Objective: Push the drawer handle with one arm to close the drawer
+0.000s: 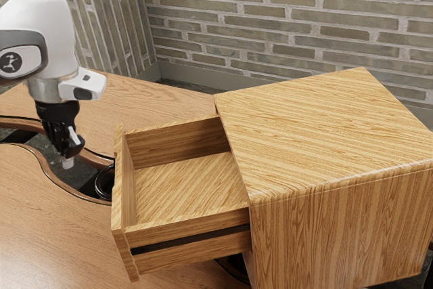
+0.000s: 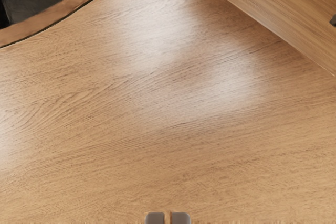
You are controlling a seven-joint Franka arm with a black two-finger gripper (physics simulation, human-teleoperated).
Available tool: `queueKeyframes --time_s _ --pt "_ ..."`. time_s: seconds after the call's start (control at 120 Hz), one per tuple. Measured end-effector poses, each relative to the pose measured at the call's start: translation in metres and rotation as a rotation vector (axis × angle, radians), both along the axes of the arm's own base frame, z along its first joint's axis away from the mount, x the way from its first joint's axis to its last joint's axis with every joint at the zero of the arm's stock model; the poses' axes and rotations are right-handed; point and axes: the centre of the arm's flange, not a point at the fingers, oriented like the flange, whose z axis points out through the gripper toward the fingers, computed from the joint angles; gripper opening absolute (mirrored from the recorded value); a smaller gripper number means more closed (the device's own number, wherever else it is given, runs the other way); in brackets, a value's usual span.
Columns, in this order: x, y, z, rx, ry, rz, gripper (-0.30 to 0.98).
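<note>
Wood drwr (image 1: 186, 184) open, part out of cab. (image 1: 325, 133), w/ blk handle (image 1: 97, 184)

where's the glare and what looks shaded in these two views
Wrist view: soft, pale glare patches spread across the tabletop; exterior view: the inner walls of the drawer look darker than its floor, and a thin highlight runs along the long rounded top edge of the cabinet.
</note>
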Motion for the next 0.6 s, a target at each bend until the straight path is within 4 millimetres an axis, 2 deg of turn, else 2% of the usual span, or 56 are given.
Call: queueKeyframes --time_s 0.167,0.225,0.317,0.45,0.6 --pt "-0.034 -0.02 -0.019 0.007 -0.005 -0.048 -0.1" --pt "-0.045 -0.03 -0.018 0.018 -0.021 -0.071 -0.1" --pt "-0.059 -0.056 -0.011 0.047 -0.053 -0.125 -0.1" --pt "-0.068 -0.085 -0.004 0.058 -0.08 -0.184 -0.1" --pt "-0.066 -0.098 0.002 0.053 -0.12 -0.205 -0.1"
